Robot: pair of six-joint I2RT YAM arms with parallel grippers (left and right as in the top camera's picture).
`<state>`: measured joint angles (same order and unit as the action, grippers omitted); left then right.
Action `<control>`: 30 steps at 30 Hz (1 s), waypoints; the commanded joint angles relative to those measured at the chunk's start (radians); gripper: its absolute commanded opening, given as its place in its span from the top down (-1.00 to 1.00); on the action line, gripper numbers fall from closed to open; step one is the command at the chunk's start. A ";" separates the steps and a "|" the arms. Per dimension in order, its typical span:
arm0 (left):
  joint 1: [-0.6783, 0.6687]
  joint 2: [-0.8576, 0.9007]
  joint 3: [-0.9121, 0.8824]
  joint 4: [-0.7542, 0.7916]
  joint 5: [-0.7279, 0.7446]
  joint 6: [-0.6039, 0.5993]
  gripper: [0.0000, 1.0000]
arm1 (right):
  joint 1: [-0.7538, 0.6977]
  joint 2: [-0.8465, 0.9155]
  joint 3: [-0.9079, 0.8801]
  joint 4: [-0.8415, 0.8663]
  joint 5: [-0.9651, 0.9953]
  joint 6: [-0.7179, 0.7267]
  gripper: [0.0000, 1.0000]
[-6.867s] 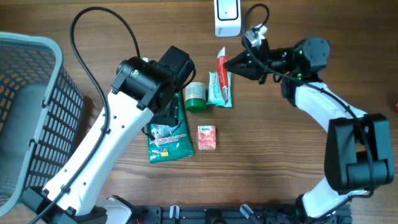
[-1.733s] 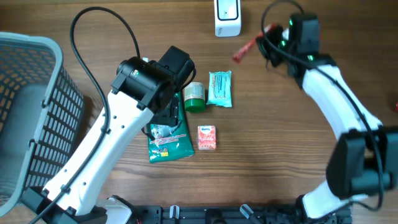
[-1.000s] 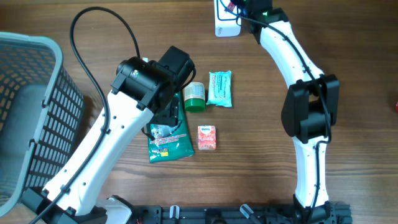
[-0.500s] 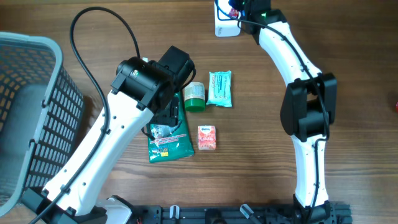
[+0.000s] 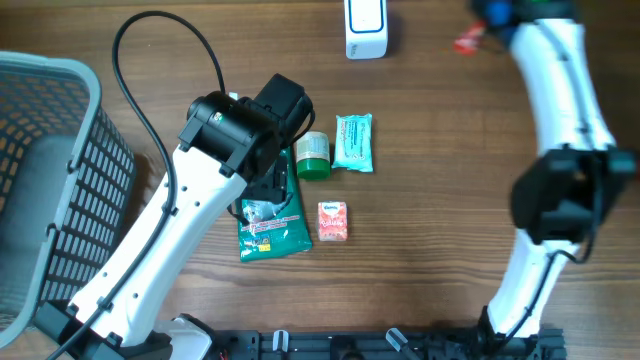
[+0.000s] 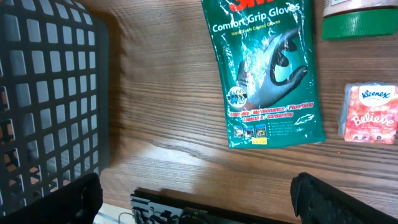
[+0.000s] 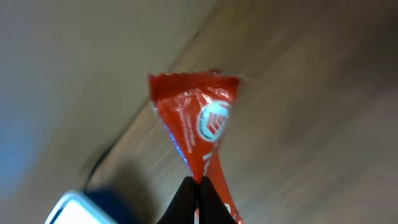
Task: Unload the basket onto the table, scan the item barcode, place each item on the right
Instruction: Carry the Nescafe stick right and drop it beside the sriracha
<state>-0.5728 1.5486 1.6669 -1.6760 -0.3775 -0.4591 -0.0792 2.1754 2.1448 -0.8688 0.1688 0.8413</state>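
Wooden table (image 5: pixel 430 250), grey basket (image 5: pixel 95 170) at left — right gripper (image 7: pixel 198 188) pinches a red sachet (image 7: pixel 196 121), left gripper (image 6: pixel 199 196) spread wide.

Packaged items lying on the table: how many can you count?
4: glove pack partly under the left arm, green-lidded jar beside it, teal packet next to the jar, pink tissue pack beside the glove pack. A fifth, the red packet, is held aloft. The arm could hide more.

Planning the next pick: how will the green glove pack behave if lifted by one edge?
The green glove pack lies flat with crinkled film, so it will probably sag, not stay stiff. Its glossy wrapper may slip under a pinch. It looks thin, so it is likely light.
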 commanded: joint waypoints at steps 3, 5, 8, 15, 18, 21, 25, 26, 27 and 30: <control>0.003 -0.018 -0.002 0.000 -0.017 -0.017 -1.00 | -0.261 -0.002 -0.036 -0.079 0.166 0.023 0.91; 0.003 -0.018 -0.002 0.000 -0.017 -0.017 -1.00 | -0.354 0.004 -0.074 -0.071 0.216 0.023 0.91; 0.003 -0.018 -0.002 0.000 -0.017 -0.017 -1.00 | -0.450 0.023 -0.121 -0.072 0.210 0.019 0.91; 0.003 -0.018 -0.002 0.000 -0.017 -0.017 -1.00 | -0.542 0.067 -0.174 -0.086 0.208 -0.048 0.60; 0.003 -0.018 -0.002 0.000 -0.017 -0.017 -1.00 | -0.535 0.050 -0.121 -0.085 0.150 -0.150 -0.55; 0.003 -0.018 -0.002 0.000 -0.017 -0.017 -1.00 | -0.502 0.000 -0.047 -0.125 0.066 -0.235 -0.99; 0.003 -0.018 -0.002 0.000 -0.017 -0.017 -1.00 | -0.447 -0.094 -0.037 -0.194 -0.180 -0.220 -1.00; 0.003 -0.018 -0.002 0.000 -0.017 -0.017 -1.00 | -0.425 -0.116 -0.037 -0.239 -0.202 -0.181 -0.99; 0.003 -0.018 -0.002 0.000 -0.017 -0.017 -1.00 | -0.403 -0.130 -0.037 -0.284 -0.211 -0.149 -0.99; 0.003 -0.018 -0.002 0.000 -0.017 -0.017 -1.00 | -0.290 -0.150 -0.037 -0.441 -0.298 -0.140 -0.99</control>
<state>-0.5728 1.5478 1.6669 -1.6760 -0.3775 -0.4591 -0.4591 2.0567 2.0865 -1.2312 0.0090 0.6758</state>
